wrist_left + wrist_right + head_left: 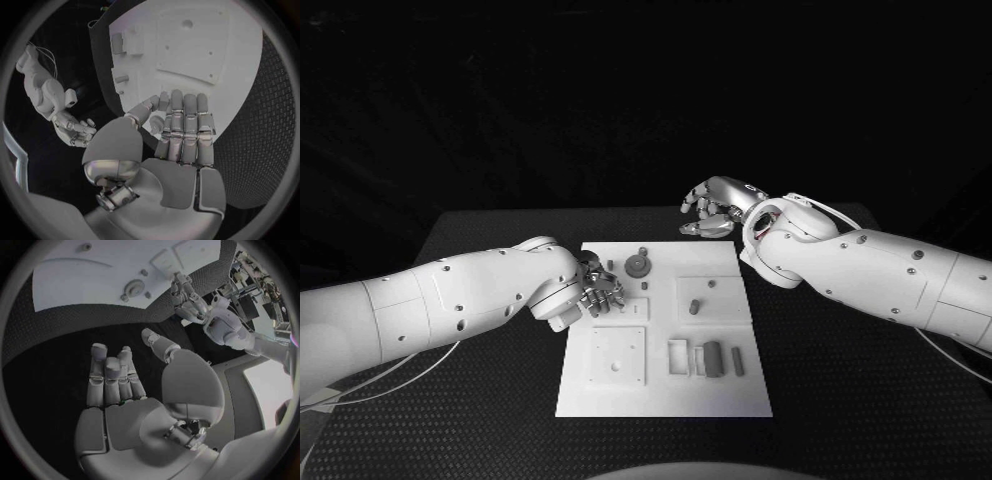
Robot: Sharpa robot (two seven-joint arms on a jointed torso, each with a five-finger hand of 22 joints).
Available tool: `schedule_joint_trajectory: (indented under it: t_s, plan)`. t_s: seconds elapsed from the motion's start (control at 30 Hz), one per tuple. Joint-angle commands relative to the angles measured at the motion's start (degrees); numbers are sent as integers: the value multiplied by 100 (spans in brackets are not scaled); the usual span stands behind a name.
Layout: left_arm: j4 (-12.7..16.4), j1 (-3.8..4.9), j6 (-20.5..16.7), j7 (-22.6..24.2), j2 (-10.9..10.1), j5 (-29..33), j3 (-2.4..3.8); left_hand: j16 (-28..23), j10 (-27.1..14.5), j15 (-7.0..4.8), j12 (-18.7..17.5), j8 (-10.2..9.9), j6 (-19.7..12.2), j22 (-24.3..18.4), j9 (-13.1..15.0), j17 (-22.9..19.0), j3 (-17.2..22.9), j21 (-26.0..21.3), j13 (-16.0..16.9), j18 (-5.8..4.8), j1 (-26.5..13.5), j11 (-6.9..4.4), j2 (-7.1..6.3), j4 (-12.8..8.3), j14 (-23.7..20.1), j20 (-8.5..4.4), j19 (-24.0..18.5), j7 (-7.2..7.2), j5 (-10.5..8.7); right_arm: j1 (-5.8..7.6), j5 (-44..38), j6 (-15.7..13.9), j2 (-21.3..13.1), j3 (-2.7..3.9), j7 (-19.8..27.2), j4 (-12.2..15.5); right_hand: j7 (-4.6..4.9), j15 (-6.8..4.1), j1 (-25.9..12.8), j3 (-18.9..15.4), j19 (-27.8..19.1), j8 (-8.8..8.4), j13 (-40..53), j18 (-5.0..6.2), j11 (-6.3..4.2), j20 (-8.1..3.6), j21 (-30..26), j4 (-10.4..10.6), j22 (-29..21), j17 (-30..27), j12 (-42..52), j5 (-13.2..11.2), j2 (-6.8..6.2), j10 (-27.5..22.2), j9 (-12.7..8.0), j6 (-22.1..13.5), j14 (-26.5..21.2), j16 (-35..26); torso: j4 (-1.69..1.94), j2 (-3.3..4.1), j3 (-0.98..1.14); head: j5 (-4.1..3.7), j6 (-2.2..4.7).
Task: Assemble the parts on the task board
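The white task board (625, 395) lies in the middle of the black table. On it are a round grey part (636, 265), a small peg (713, 283), a short piece (694, 306) and dark blocks (714, 357) near the front. My left hand (594, 290) hovers at the board's left edge, fingers straight and side by side (184, 130), with a small grey piece between thumb and index finger. My right hand (714, 208) hangs over the table just beyond the board's far right corner, its fingers (115, 372) loosely bent and empty. The round part (132, 288) also appears in the right wrist view.
A raised white square plate (616, 355) sits at the board's front left, and a white frame (678, 357) stands beside the dark blocks. Black table surface (848, 400) surrounds the board on all sides.
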Motion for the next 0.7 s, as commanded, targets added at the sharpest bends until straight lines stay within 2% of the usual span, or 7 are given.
schedule_joint_trajectory:
  t_s: [0.03,0.13,0.3,0.37,0.43,0.57,0.7]
  plan:
    - [16,-11,57,48,11,-456,3,43,59,-4,37,17,262,61,149,-37,-7,47,49,-87,-39,-139,-11,63,28,-8,34,-234,-44,3,65,130,3,3,42,8,69,19,-8,-13,-42,-8,-6,75,-2,11,-35,25,85,6,23,-21,36,-54,-10,-17,-37,-13,1,0,-1,-9,1]
    - [11,-19,17,70,10,-489,3,171,7,-17,98,7,243,236,196,-106,-8,125,164,-87,5,-142,16,108,16,-22,5,-230,-369,3,115,140,0,3,41,9,70,19,-11,-15,-43,-8,-6,75,-1,12,-35,27,85,6,23,-21,36,-56,-11,-19,-38,-13,1,1,-3,-9,-2]
    - [47,-26,54,147,20,-610,4,1231,-102,-363,171,-32,225,831,275,266,-69,634,372,-78,81,-136,57,183,304,-315,396,-223,-688,3,124,178,-6,3,33,15,70,20,-12,-15,-44,-8,-6,75,-1,12,-35,28,86,6,24,-21,39,-57,-12,-20,-39,-12,3,1,-2,-2,-11]
    - [41,-28,59,170,29,-610,4,1779,-90,-549,221,-40,238,1117,303,471,-84,927,461,-50,118,-159,31,189,497,-469,666,-228,-646,3,127,193,-6,3,32,14,70,20,-12,-16,-44,-8,-6,75,-1,13,-35,28,86,6,25,-21,40,-57,-13,-21,-39,-12,4,1,-2,2,-14]
    - [16,-29,113,195,40,-515,4,2533,-1,-733,367,-63,253,1494,321,778,-103,1342,629,12,148,-261,2,178,748,-667,1050,-235,-484,3,143,200,-6,3,32,17,71,20,-13,-17,-45,-8,-6,75,0,13,-35,29,86,6,26,-21,41,-57,-14,-21,-40,-11,2,-1,-1,6,-13]
    - [-52,-29,-45,175,89,-469,4,3224,22,-818,548,-113,239,1852,344,940,-73,1790,861,106,154,-335,43,179,1162,-915,1633,-252,-292,3,147,234,-11,3,18,30,71,21,-11,-16,-46,-7,-5,75,0,13,-36,29,87,7,29,-20,50,-58,-16,-22,-41,-10,3,-1,-1,0,-10]
    - [-152,-67,-289,108,154,-449,4,3458,311,-934,985,-143,246,1987,371,924,-61,2001,1210,164,153,-439,50,129,1476,-1044,2032,-327,-165,3,147,257,-6,3,15,38,71,21,-2,-15,-48,-5,-2,75,0,13,-35,25,88,8,38,-19,67,-56,-19,-22,-44,-7,0,-1,2,9,-15]
